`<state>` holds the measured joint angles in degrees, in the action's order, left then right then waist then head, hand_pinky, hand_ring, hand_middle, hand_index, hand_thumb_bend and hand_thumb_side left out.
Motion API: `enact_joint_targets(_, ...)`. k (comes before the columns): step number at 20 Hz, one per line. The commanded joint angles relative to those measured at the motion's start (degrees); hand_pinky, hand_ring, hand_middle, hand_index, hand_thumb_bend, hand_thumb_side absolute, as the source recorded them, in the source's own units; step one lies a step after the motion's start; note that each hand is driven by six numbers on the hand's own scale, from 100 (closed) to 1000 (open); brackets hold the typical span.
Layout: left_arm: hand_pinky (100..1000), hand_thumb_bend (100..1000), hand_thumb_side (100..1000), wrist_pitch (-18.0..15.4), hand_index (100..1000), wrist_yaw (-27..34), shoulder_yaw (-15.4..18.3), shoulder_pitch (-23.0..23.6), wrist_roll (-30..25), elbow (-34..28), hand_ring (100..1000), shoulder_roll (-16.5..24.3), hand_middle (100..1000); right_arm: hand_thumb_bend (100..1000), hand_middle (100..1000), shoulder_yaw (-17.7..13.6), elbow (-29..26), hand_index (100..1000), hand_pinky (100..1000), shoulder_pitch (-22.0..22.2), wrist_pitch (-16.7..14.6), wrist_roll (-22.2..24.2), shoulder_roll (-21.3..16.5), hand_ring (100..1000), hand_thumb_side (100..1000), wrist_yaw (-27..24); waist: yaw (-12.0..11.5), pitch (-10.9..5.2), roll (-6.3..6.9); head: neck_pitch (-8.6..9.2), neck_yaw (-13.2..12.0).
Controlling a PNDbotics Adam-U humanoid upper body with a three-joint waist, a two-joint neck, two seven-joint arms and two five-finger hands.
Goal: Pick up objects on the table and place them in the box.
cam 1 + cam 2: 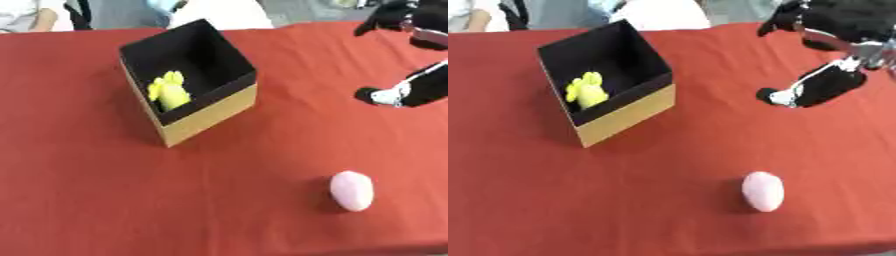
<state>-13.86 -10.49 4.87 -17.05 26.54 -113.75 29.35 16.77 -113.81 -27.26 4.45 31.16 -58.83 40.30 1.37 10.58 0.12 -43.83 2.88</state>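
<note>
Red cloth covers the table (105, 200) from edge to edge, and everything else sits on it. Largest of the things on it is the box (210, 112), open at the top, black inside and tan cardboard outside, standing left of centre toward the far side with one corner turned to the camera. Down in it, against the near-left wall, lies a yellow toy (169, 91) (soft-looking, with a few rounded lobes at its top; more than that I cannot make out).

At the upper right the right hand (815, 85) hangs above the cloth, well apart from the box and holding nothing. Its dark fingers spread apart, one reaching up and left, another pointing down and left with a black tip and a pale section behind it; it touches neither object.

Near the front, right of centre, a pink egg-shaped object (352, 190) lies alone on the cloth, well clear of both box and hand.
</note>
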Motion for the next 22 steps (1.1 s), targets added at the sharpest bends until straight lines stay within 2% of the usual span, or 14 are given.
enact_joint_targets(1,546,100,317,0.1,817,-0.4,0.8,-0.2,0.1,-0.8,808,2.1,675,435,797,0.3,-0.8,885,839,0.9,0.0,-2.2,-2.4,864,605,-0.9,0.2,-1.03,-0.01,-0.29,-0.4)
enact_joint_targets(7,546,100,319,0.1,817,-0.4,0.7,-0.1,0.1,-0.8,808,2.1,675,419,767,2.7,-0.8,862,821,3.4,-0.8,-5.2,-2.3,842,589,-3.6,0.4,-1.15,0.05,-0.29,-0.1)
enact_joint_targets(15,545,100,319,0.2,817,-0.4,0.6,0.1,0.0,-0.8,808,2.1,674,381,751,5.1,-0.8,848,821,6.4,-1.8,-8.4,-2.3,834,631,-7.1,0.4,-1.26,0.04,-0.29,0.0)
enact_joint_targets(19,545,100,314,0.2,818,-0.5,0.6,0.2,0.0,-0.8,808,2.4,674,380,758,6.5,-0.8,856,827,8.2,-3.3,-9.6,-3.1,840,678,-9.0,0.3,-1.41,-0.05,-0.29,-0.1)
enact_joint_targets(22,545,100,314,0.3,818,-0.5,0.5,0.2,-0.1,-0.8,808,2.6,674,375,753,7.3,-0.8,850,823,8.5,-5.0,-10.3,-3.8,835,681,-11.0,0.3,-1.44,-0.14,-0.29,0.0)
